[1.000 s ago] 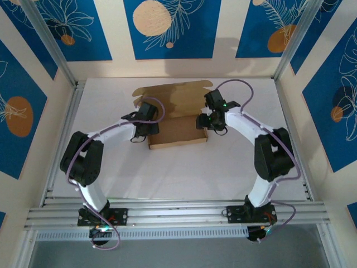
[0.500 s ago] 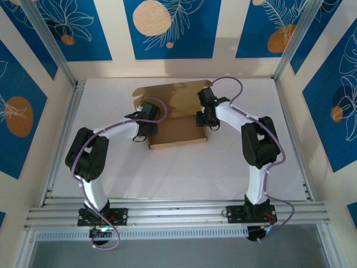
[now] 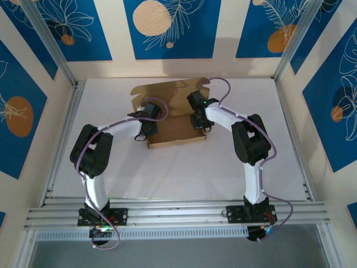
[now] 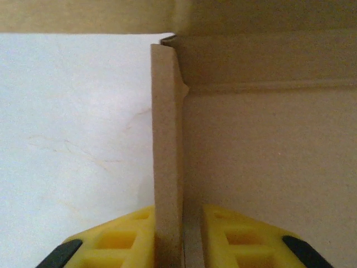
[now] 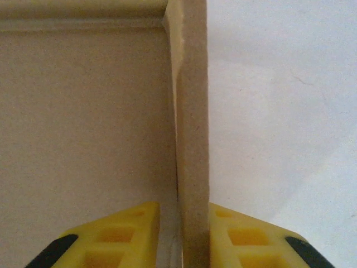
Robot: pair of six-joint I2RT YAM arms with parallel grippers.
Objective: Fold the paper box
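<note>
The paper box [image 3: 177, 133] is brown cardboard lying mid-table, with its lid flap [image 3: 167, 94] open toward the back. My left gripper [image 3: 145, 129] sits at the box's left side wall [image 4: 167, 134]. Its yellow fingers [image 4: 114, 243] are part open astride that doubled upright wall, one finger outside and one inside. My right gripper [image 3: 198, 121] is at the right side wall [image 5: 192, 111], which stands between its part-open yellow fingers [image 5: 248, 240]. The box floor [image 5: 83, 123] fills the space inside each wall.
White table surface [image 3: 184, 167] surrounds the box, with room in front and to both sides. Metal frame posts [image 3: 287, 50] and patterned walls enclose the table. An aluminium rail [image 3: 178, 215] runs along the near edge by the arm bases.
Both grippers have partly closed astride the box's side walls. The right arm reached further back and left, and the left arm moved slightly inward toward the box.
</note>
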